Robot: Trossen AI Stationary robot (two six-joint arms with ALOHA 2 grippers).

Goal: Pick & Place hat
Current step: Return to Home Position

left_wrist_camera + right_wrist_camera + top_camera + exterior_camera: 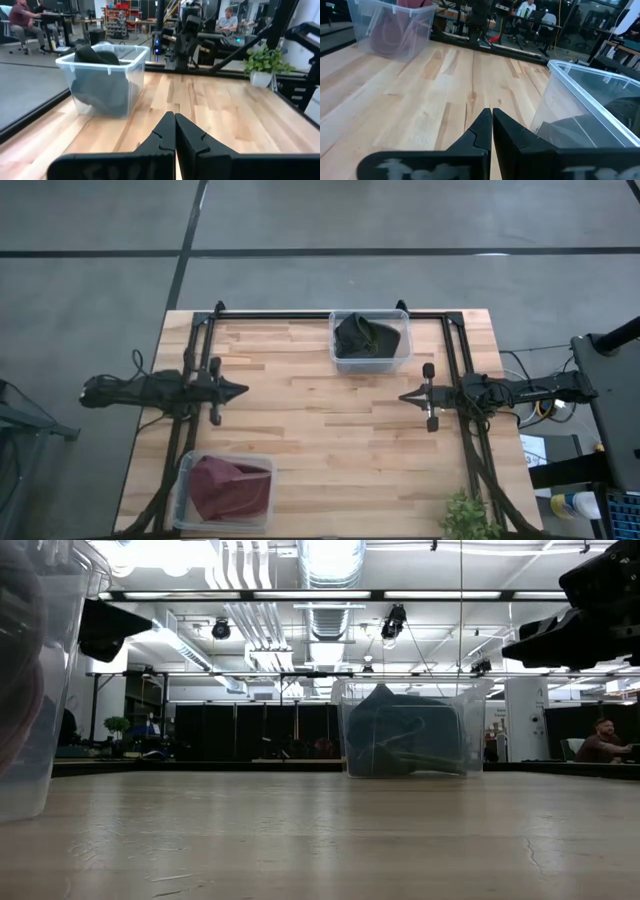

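Observation:
A dark hat (364, 337) lies inside a clear plastic bin (402, 350) at the table's far edge, also seen in the left wrist view (95, 80) and the low view (405, 735). A maroon hat (230, 489) fills a second clear bin (186, 480) at the near left corner, seen too in the right wrist view (395, 27). My left gripper (240, 391) hovers shut at the table's left side, pointing right. My right gripper (406, 396) hovers shut at the right side, pointing left. Neither holds anything.
A small green plant (468, 518) stands at the near right corner. Black frame rails (300, 315) run along the table's far, left and right sides. Bare wood lies between the two grippers. People sit at desks in the room beyond.

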